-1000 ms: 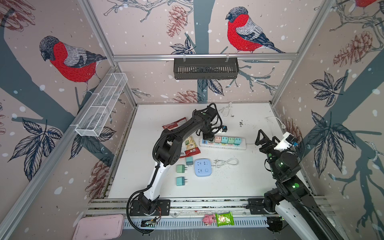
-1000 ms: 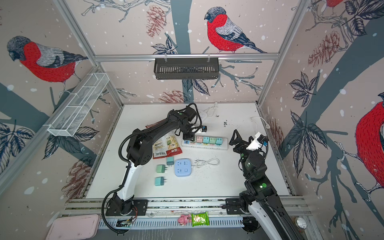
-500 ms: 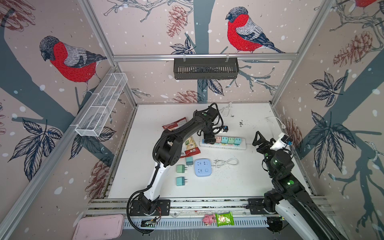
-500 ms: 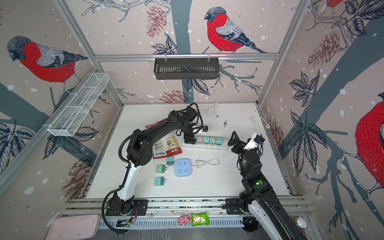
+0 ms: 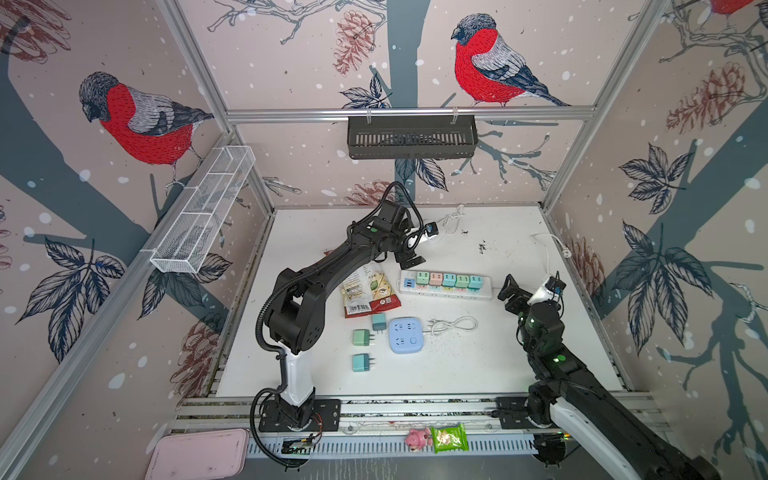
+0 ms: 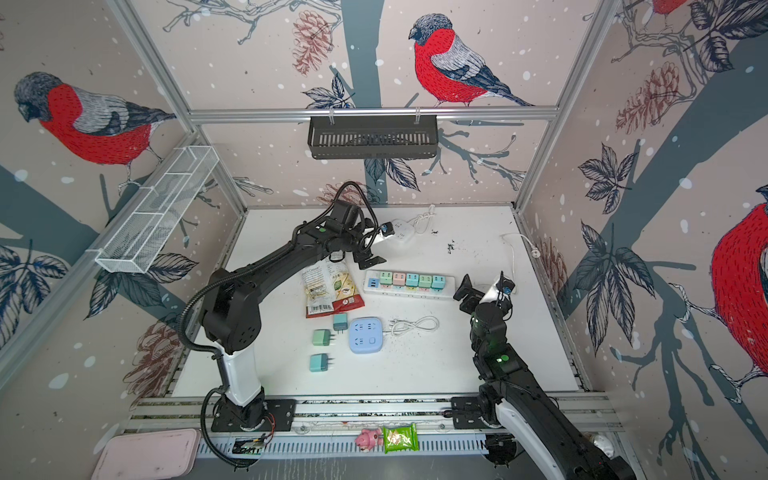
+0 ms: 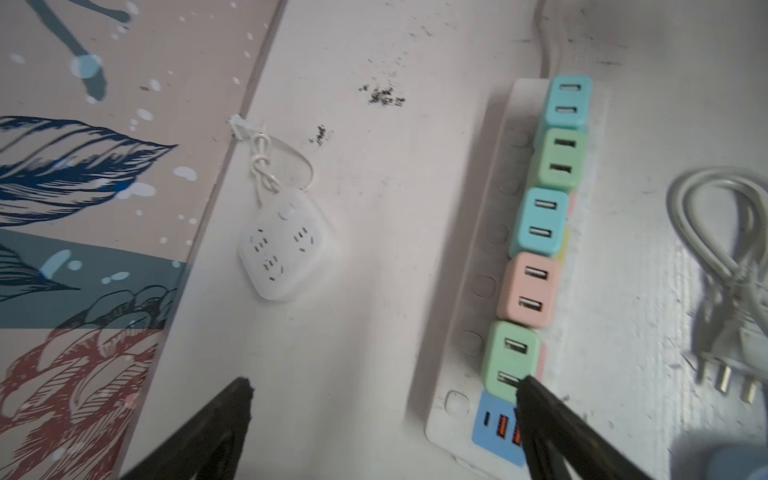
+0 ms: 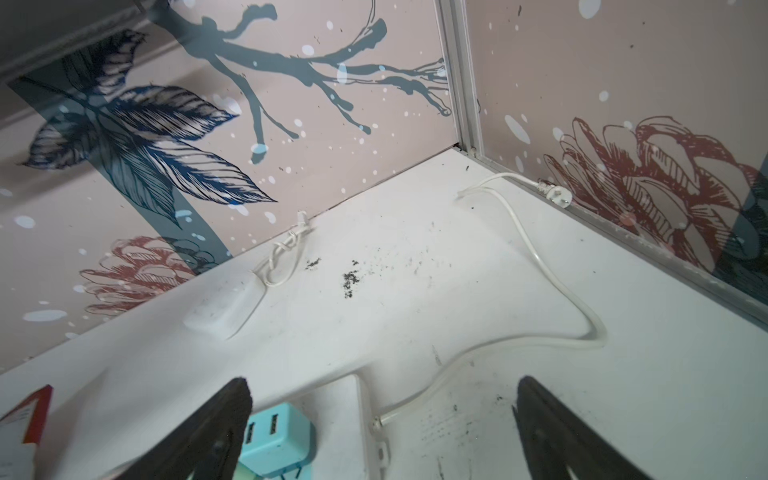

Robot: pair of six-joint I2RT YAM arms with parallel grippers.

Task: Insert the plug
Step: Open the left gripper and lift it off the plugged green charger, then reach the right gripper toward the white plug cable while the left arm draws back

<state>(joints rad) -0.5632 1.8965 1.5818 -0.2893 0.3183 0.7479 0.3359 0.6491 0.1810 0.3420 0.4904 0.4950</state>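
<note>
A white power strip (image 5: 482, 294) (image 6: 446, 293) lies across the middle of the table with a row of several pastel plugs standing in it. The plug nearest its USB block is green (image 5: 422, 277) (image 7: 510, 355). My left gripper (image 5: 409, 255) (image 7: 384, 384) hovers just behind that end, open and empty; one fingertip (image 7: 528, 386) overlaps the green plug's edge in the left wrist view. Three loose plugs (image 5: 361, 337) lie near the front. My right gripper (image 5: 513, 291) (image 8: 383, 385) is open and empty at the strip's cable end (image 8: 345, 415), beside a blue plug (image 8: 276, 436).
A snack packet (image 5: 368, 286) lies left of the strip, under the left arm. A blue square socket (image 5: 405, 335) with a coiled white cable (image 5: 455, 324) sits in front. A white square socket (image 7: 282, 245) lies by the back wall. The strip's cord (image 8: 552, 282) runs to the right wall.
My left gripper has opened off the green plug, which stays in the strip, and has drawn back a little. My right gripper has shifted slightly left toward the strip's end.
</note>
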